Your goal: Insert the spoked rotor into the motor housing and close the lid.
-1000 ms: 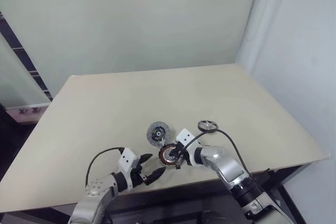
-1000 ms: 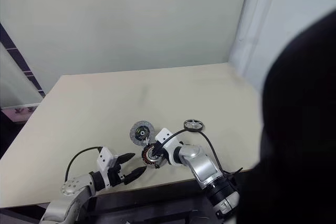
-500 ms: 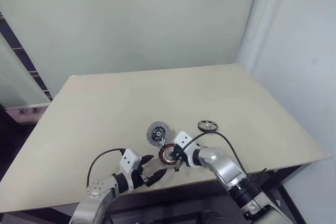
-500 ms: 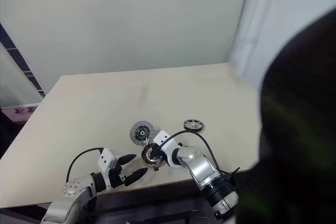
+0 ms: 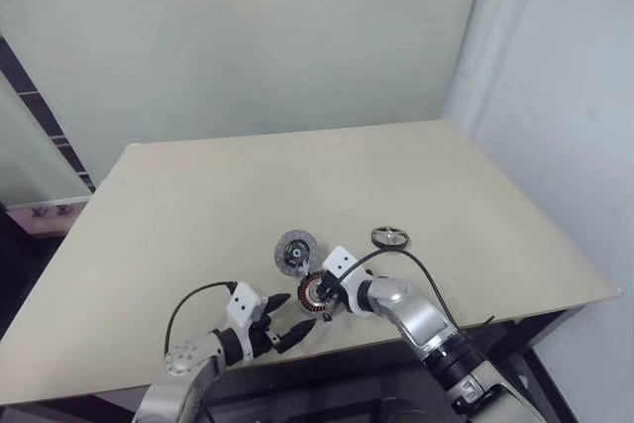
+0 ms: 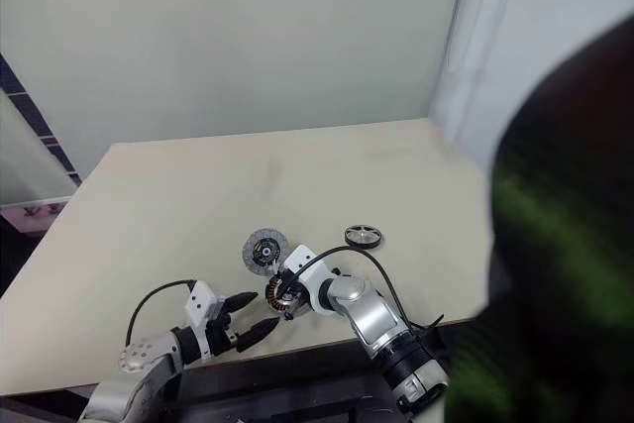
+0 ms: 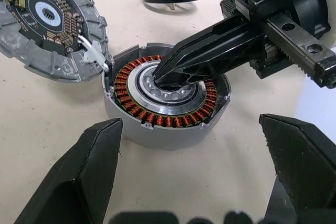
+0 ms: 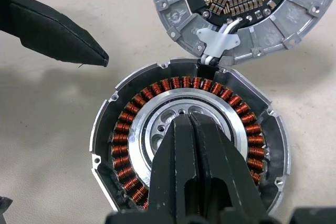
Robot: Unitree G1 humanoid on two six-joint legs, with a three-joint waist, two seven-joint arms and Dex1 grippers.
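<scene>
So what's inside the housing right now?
Copper windings around a silver hub, no rotor. The shut right pincer pokes into the housing centre, hiding part of the hub.

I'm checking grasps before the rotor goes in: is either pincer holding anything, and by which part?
Nothing is held. The right pincer is shut, its tips at the motor housing centre. The left pincer is open.

No readable text, label, brand, number or sign appears on anything.
</scene>
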